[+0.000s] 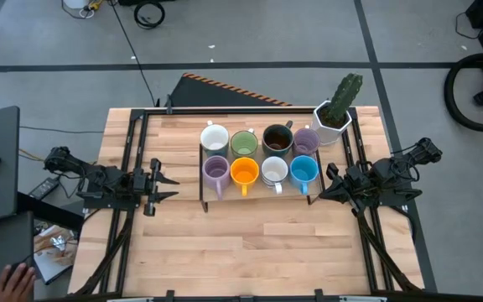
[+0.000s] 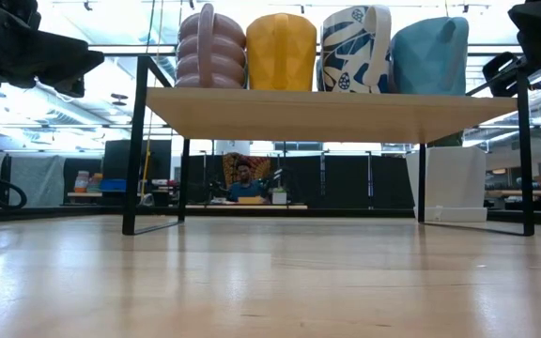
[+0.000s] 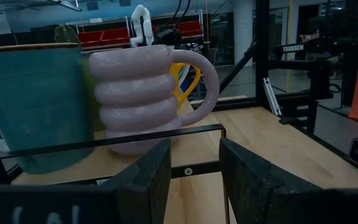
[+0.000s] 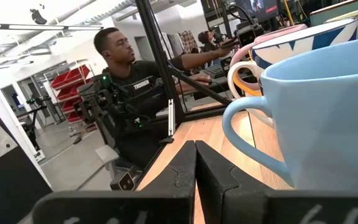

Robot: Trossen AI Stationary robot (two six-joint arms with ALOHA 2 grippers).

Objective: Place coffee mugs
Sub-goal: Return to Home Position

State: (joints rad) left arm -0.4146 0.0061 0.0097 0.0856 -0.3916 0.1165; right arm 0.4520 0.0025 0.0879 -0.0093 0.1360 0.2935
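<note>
**Left.** My left gripper [image 1: 166, 186] is held above the table [image 1: 258, 252]. Its fingers [image 3: 146, 182] are parted with nothing between them, and they point at the shelf [image 2: 332, 115] just to its right.

**Centre.** Between my two grippers the shelf carries all eight mugs in two rows of four.
- **Near row, counted away from my left gripper:** front lavender mug [image 1: 215, 170], orange mug [image 1: 244, 172], front white mug [image 1: 274, 172], blue mug [image 1: 304, 170].
- **Far row, same order:** back white mug [image 1: 215, 136], green mug [image 1: 243, 143], brown mug [image 1: 277, 138], back lavender mug [image 1: 306, 141].

The front lavender mug stands nearest my left gripper and the blue mug nearest my right.

**Right.** My right gripper [image 1: 325, 182] sits just beside the shelf's right end, its fingers [image 4: 179, 177] pressed together and empty. Beyond it, toward the table's far corner, a cactus pot [image 1: 332, 122] stands beside the back lavender mug.
</note>
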